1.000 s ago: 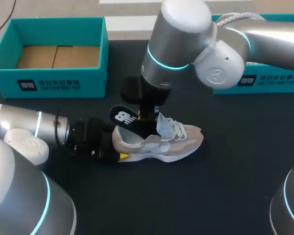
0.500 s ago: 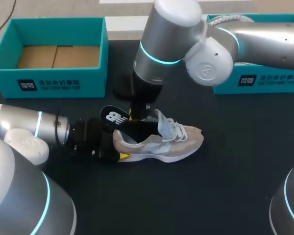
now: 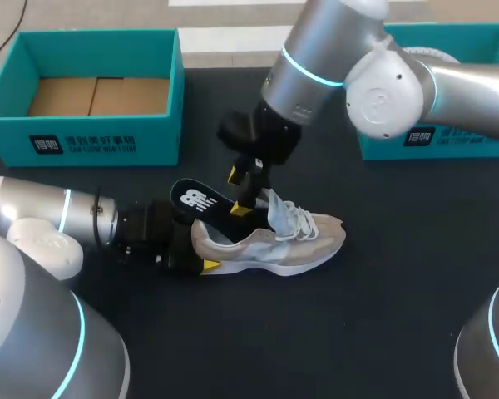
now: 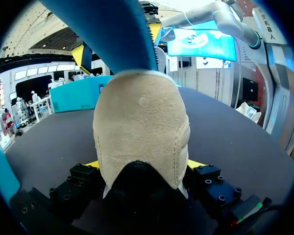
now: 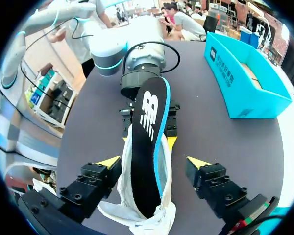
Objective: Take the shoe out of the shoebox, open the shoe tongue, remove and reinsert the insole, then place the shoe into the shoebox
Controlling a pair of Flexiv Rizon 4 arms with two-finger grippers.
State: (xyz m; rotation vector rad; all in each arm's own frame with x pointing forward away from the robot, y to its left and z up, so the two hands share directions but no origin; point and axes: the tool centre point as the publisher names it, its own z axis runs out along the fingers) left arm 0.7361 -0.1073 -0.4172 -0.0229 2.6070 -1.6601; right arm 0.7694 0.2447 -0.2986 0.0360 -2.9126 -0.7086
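1. Right gripper (image 3: 237, 193) has lifted off the insole (image 3: 201, 202); its fingers are now apart, either side of it, not touching.
2. Insole sits toe-end in the shoe (image 3: 274, 241), heel end sticking out to the left. Reinsertion judged unfinished.
3. Left gripper (image 4: 143, 169) is clamped on the shoe's heel, on the table (image 3: 382, 316).
4. Shoebox (image 3: 162, 125) far left, open; second box (image 3: 449, 141) far right. Raised tongue (image 3: 276, 209) crowds the opening.

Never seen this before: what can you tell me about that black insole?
The insole is a long flat pad, black on top with a white logo, blue underneath. Its toe end sits inside the shoe; its heel end slants up past the collar. The right gripper straddles it, fingers open.
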